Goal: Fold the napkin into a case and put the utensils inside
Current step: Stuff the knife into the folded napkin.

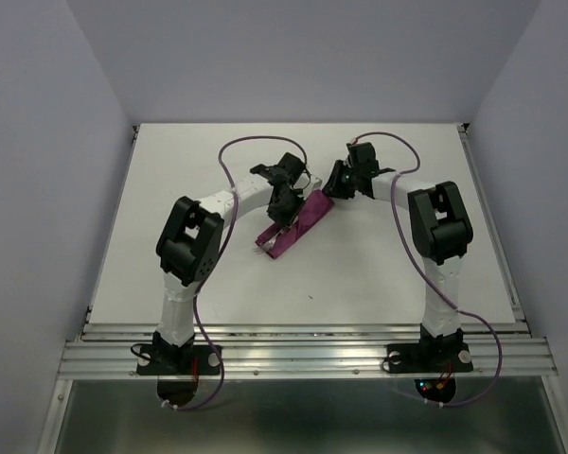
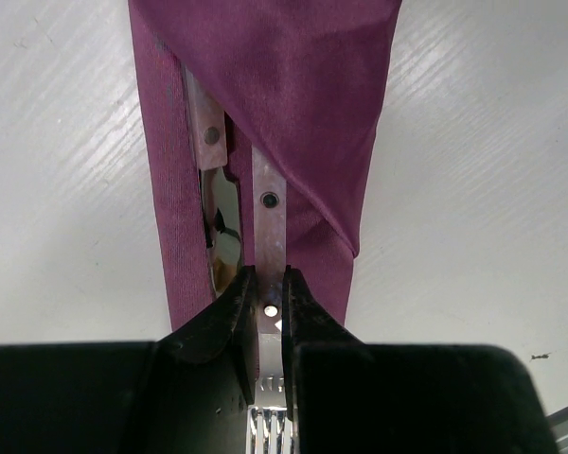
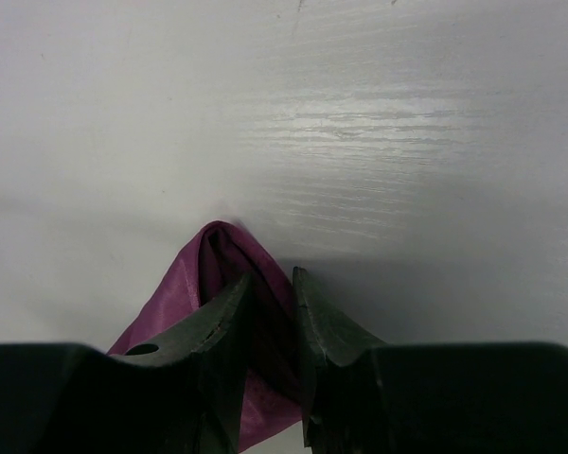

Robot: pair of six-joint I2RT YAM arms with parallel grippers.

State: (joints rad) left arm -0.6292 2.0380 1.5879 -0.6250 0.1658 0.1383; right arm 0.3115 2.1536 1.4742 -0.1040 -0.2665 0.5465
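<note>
The burgundy napkin (image 1: pixel 303 219) lies as a narrow folded case in the middle of the table (image 1: pixel 170 189), running diagonally. In the left wrist view the case (image 2: pixel 293 85) opens toward the camera, and two utensils with pale riveted handles reach into it. My left gripper (image 2: pixel 267 274) is shut on the right utensil (image 2: pixel 269 203), a fork whose tines show between the fingers below. The other utensil (image 2: pixel 208 132) lies loose beside it, partly under the cloth. My right gripper (image 3: pixel 271 277) is partly open around the napkin's (image 3: pixel 185 284) raised far end. From above, the left gripper (image 1: pixel 282 219) and right gripper (image 1: pixel 333 189) sit at opposite ends of the case.
The white table has a raised wall at the back and sides. A metal rail (image 1: pixel 303 355) runs along the near edge, where both arm bases are bolted. Purple cables (image 1: pixel 229 156) loop above the arms.
</note>
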